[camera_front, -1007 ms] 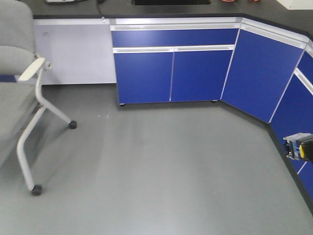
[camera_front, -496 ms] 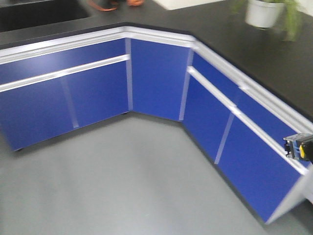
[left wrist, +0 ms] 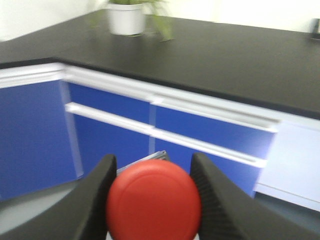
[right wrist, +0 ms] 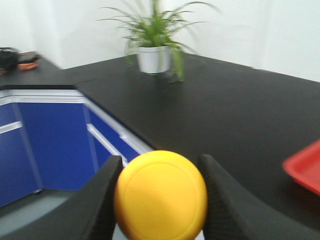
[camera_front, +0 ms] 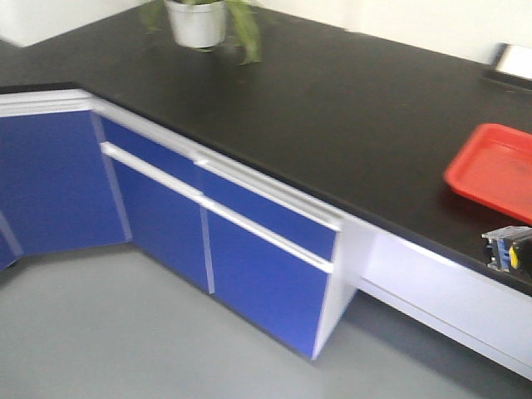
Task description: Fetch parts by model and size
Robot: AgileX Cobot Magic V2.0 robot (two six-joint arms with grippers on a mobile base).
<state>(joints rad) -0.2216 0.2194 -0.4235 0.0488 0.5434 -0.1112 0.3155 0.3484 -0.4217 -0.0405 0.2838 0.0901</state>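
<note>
The left hand (left wrist: 152, 164) pinched the red switch (left wrist: 153, 200), and the right hand (right wrist: 160, 162) pinched the yellow switch (right wrist: 160, 195). Both were held short of the red tray (camera_front: 495, 170) on the black surface (camera_front: 332, 108). Delivery seemed the step in hand. The next move called for turning and driving the base on to face the tray.

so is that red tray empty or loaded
Empty where visible: the red tray shows only bare red floor; its right end is out of frame.
</note>
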